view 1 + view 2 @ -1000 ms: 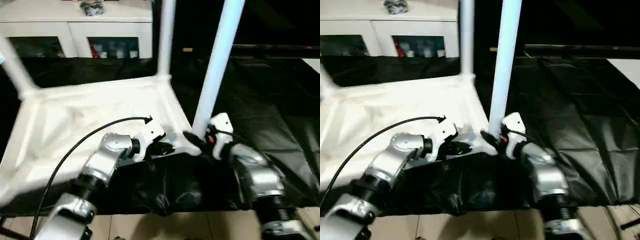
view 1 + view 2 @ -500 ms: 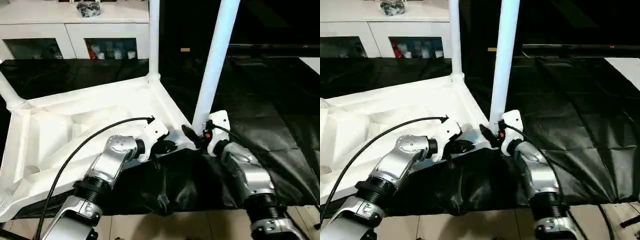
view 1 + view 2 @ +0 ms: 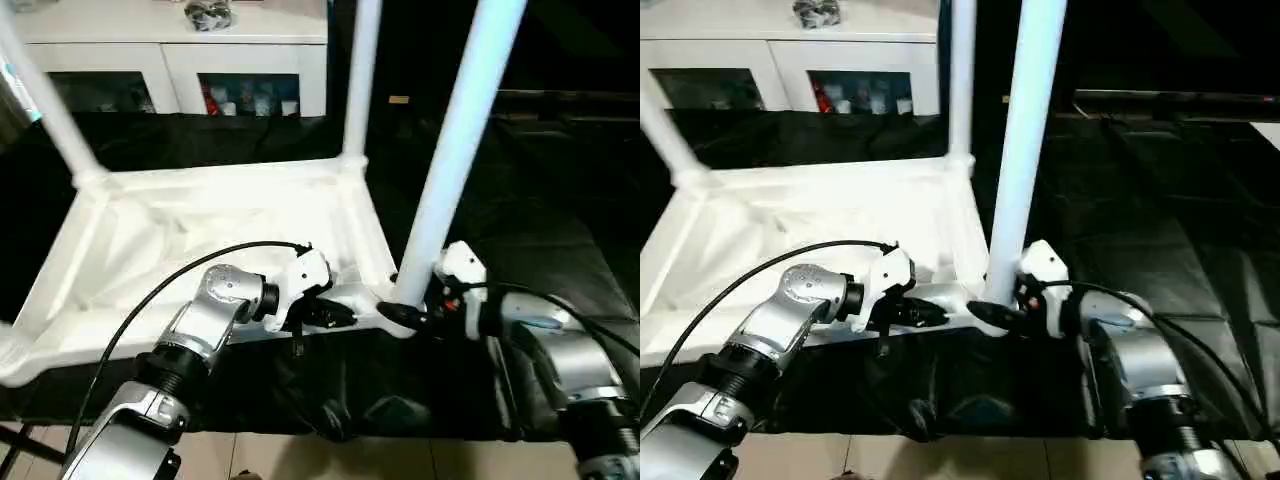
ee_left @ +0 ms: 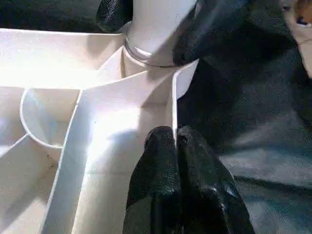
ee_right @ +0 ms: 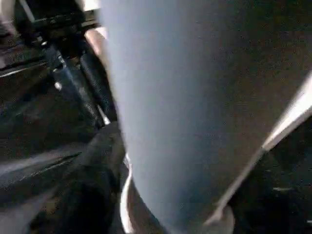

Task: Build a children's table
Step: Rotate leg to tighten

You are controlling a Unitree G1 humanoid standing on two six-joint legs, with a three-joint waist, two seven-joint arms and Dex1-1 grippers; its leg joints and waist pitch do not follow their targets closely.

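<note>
The children's table (image 3: 215, 235) lies upside down across the middle and left of the frame on a black sheet (image 3: 545, 215), ribbed underside up, with legs standing upright from its corner sockets. The nearest leg (image 3: 455, 150) rises at centre right from the near right corner. The right end effector (image 3: 398, 313) grips the base of that leg, its black fingers (image 4: 207, 22) wrapped around it. The left end effector (image 4: 176, 138) is pinched closed on the top's thin rim just beside that socket. A white cabinet (image 3: 170, 50) stands along the upper left.
</note>
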